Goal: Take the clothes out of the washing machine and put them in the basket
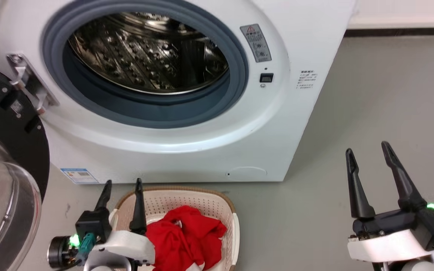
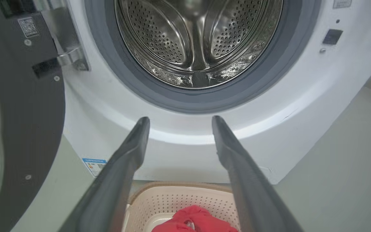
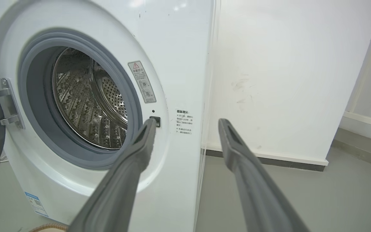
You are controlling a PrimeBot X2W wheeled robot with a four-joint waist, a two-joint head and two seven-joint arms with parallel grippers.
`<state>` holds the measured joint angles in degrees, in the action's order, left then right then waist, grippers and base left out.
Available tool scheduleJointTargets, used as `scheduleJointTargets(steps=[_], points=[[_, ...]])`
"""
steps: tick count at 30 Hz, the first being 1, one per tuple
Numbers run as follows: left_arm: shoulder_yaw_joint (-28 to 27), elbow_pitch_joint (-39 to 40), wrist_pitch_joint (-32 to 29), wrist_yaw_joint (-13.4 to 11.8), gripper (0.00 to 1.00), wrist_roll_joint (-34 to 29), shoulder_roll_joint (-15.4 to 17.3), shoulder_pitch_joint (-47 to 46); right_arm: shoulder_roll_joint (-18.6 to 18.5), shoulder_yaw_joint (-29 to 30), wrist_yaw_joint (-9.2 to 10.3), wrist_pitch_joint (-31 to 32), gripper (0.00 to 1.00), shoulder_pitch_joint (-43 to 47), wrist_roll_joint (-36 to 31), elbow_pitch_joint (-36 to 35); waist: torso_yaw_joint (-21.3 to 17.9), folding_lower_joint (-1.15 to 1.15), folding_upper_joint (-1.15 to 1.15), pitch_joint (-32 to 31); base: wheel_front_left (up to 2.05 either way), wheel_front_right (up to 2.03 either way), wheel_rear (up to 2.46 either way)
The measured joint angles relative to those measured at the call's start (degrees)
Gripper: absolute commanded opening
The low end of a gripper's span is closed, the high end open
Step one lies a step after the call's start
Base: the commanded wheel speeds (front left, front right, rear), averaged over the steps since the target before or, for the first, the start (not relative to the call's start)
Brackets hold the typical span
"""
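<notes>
warning-triangle sticker on washing machine

The washing machine was a white front-loader, and its black-framed glass door stood swung wide open on the hinge at the left. Inside the round grey seal, the perforated steel drum showed bare, shiny metal ribs and holes. A small warning sticker sat to the right of the porthole.

The basket, cream-white with perforated sides and a brown rim, stood upright on the floor just in front of the machine's base, below the porthole. The clothes lay inside it as a crumpled bright-red heap with a sliver of white at the near edge. Whether the heap was one garment or two could not be told.
</notes>
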<state>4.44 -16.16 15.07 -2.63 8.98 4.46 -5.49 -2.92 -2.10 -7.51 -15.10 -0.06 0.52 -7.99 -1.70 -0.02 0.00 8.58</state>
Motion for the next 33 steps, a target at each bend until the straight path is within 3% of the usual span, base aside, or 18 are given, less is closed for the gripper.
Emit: scheduleJointTargets(steps=[13,33], points=[[-1.1,11.2,0.0,-1.9,1.00,-4.6,-1.4,8.6,0.0,1.0,0.00,0.0,1.00,5.1,0.6,0.5,0.3,0.00,0.00,-6.9,0.00,0.00,0.00],[-1.6,12.9,0.0,-3.0,1.00,-5.6,-1.5,12.1,0.0,1.6,0.00,0.0,1.00,8.4,1.3,0.8,0.2,0.01,0.00,-10.3,0.00,0.00,0.00]])
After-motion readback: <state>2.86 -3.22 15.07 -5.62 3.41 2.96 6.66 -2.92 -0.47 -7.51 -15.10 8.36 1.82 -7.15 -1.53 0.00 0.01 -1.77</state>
